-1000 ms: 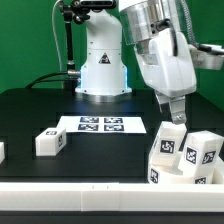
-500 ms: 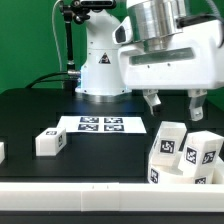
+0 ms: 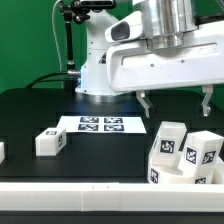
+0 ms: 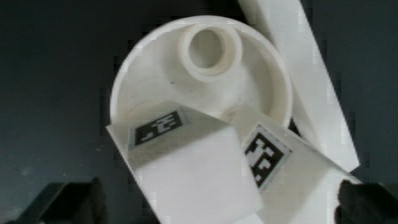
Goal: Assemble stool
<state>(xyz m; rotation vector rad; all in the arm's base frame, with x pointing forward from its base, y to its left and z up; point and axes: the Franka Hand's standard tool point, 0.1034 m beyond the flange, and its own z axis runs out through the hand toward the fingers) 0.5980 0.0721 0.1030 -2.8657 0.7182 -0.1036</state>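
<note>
At the exterior view's right stands a cluster of white tagged stool parts, with two upright leg blocks (image 3: 169, 143) (image 3: 203, 153) at its top. My gripper (image 3: 176, 108) hangs open just above them and touches nothing. The wrist view looks down on the round seat (image 4: 157, 85), with its hole toward one side. Two tagged legs (image 4: 169, 150) (image 4: 270, 152) lie across the seat. The dark fingertips (image 4: 64, 203) stand wide apart on either side of these parts. My gripper (image 4: 217, 205) holds nothing. Another leg block (image 3: 50, 141) lies alone on the black table at the exterior view's left.
The marker board (image 3: 100, 125) lies flat mid-table, in front of the robot base (image 3: 100, 70). A long white rail (image 3: 90, 195) runs along the table's front edge. A further white piece (image 3: 2, 151) shows at the far left edge.
The hand has turned about its axis so that both fingers now show side by side. It has stayed at about the same height above the cluster. The jaws stayed open and no part moved.
</note>
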